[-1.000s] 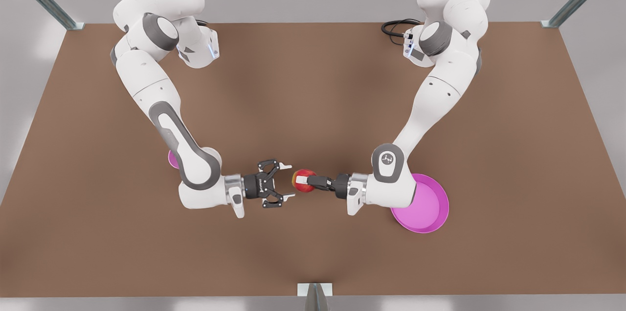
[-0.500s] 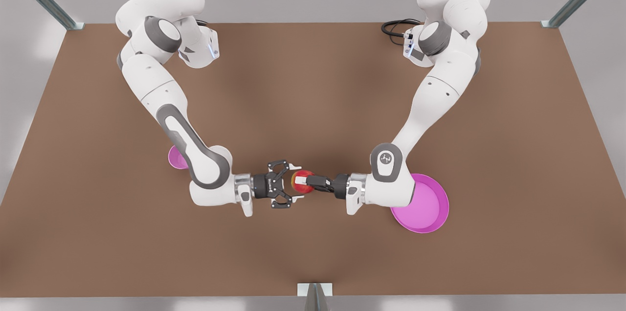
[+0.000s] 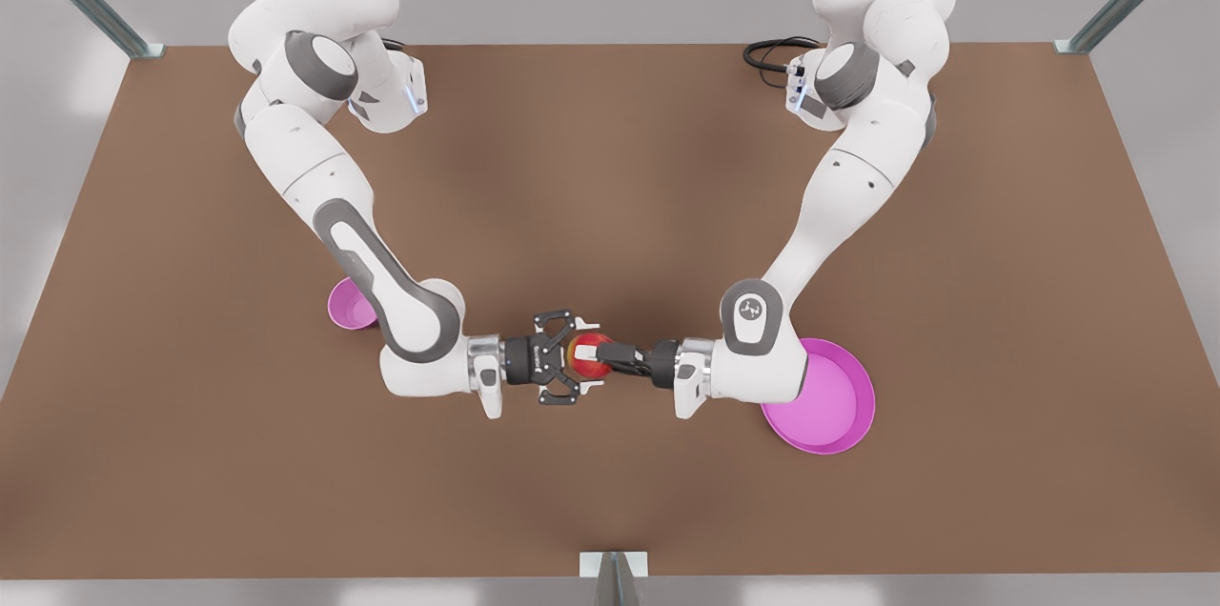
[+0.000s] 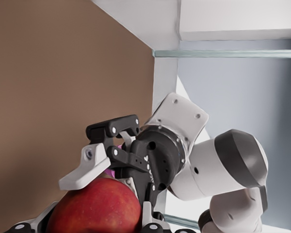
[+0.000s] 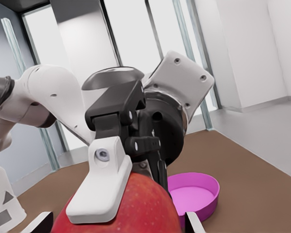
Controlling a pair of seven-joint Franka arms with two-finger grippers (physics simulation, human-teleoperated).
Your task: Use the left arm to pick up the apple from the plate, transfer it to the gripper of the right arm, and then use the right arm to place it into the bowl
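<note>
A red apple (image 3: 580, 350) hangs above the table's middle, with my left gripper (image 3: 591, 354) shut on it; that arm reaches in from the front view's right. My right gripper (image 3: 584, 357), coming from the front view's left, is open, and its fingers straddle the apple on both sides. In the right wrist view the apple (image 5: 140, 208) lies close ahead with a white left finger pad (image 5: 102, 189) on top of it. The left wrist view shows the apple (image 4: 97, 206) and the right gripper's spread fingers (image 4: 85, 167) against it. The magenta plate (image 3: 843, 411) lies under the left arm's elbow. The small magenta bowl (image 3: 345, 306) peeks from behind the right arm.
The brown table (image 3: 610, 158) stretches open behind and in front of both grippers. A black cable (image 3: 767, 53) lies by the left arm's base. Metal frame posts (image 3: 615, 577) stand at the table's edges. The plate (image 5: 194, 191) shows behind the left gripper in the right wrist view.
My right gripper has slid toward the front view's right, from a gap short of the apple to having its open fingers around it. The left gripper and apple stayed put.
</note>
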